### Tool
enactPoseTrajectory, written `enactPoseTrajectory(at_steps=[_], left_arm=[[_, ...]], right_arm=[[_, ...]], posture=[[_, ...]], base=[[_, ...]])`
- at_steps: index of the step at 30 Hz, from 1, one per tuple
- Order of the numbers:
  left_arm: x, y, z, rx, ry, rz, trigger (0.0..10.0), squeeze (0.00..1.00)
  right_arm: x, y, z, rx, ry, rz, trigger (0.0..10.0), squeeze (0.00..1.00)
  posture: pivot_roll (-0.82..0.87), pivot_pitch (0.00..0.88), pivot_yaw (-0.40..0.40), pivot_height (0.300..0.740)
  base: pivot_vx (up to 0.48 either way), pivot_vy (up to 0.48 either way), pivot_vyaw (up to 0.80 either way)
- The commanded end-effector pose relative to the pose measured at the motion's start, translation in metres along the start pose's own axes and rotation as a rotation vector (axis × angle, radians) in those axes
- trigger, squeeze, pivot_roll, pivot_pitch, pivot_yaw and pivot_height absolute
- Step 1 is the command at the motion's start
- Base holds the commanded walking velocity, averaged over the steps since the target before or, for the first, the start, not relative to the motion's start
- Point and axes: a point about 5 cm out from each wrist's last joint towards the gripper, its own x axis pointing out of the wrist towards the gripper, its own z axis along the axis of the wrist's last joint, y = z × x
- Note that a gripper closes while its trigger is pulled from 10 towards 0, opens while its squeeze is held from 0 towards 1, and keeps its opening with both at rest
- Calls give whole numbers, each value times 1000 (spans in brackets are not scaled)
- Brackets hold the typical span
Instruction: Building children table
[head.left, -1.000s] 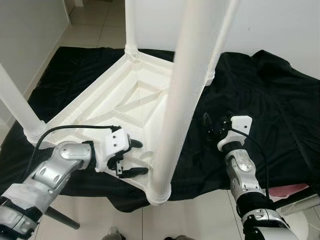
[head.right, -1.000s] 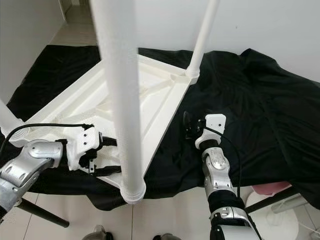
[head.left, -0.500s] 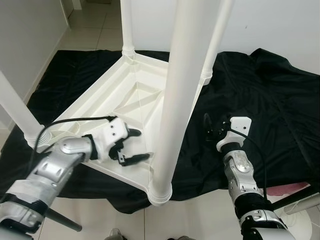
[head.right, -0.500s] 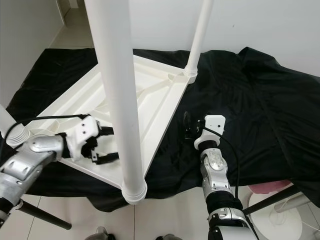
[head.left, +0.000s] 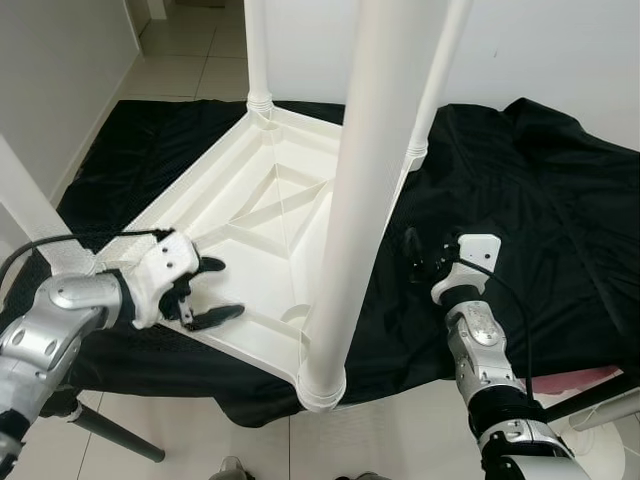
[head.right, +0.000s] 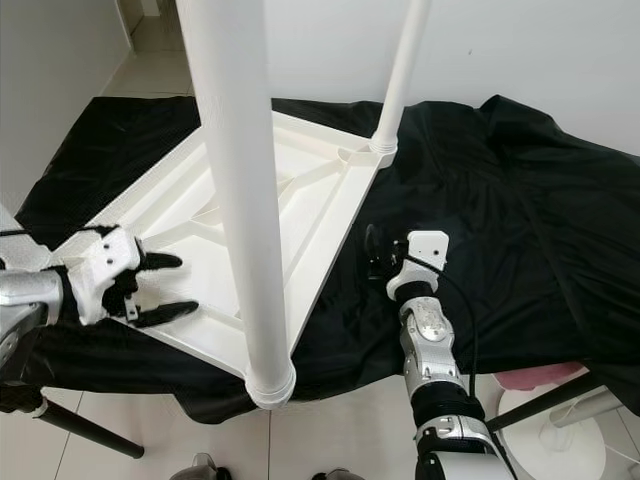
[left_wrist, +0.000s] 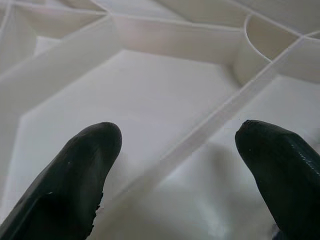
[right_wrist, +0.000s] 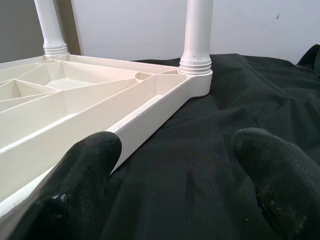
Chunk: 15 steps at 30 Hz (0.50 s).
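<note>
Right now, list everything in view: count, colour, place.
table: one, white, upside down on the cloth
legs: four, white, upright at the table's corners
cloth: one, black, spread on a raised worktable under the white table
floor: pale tiles, around the cloth
wall: white, behind the cloth
stand: one, white base, dark bar, by the cloth's near right edge
left claw: open, over the table's ribbed underside near the front edge
right claw: open, low over the cloth beside the table's right edge
</note>
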Motion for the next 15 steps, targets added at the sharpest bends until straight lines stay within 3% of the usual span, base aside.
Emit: enactPoseTrajectory(at_steps=[1, 9, 15], left_arm=[[0, -16, 0, 19, 9, -282, 10000, 0], [16, -15, -7, 37, 66, -250, 10000, 0], [38, 2, -18, 86, 196, -104, 10000, 0]], right_arm=[[-1, -1, -2, -1, 5, -8, 10000, 0], [-1, 1, -1, 3, 1, -11, 10000, 0], [-2, 0, -2, 5, 0, -23, 10000, 0]], posture=[[60, 63, -21, 740], [56, 74, -13, 740], [46, 82, 0, 740]], base=[[0, 0, 0], [0, 0, 0], [0, 0, 0]])
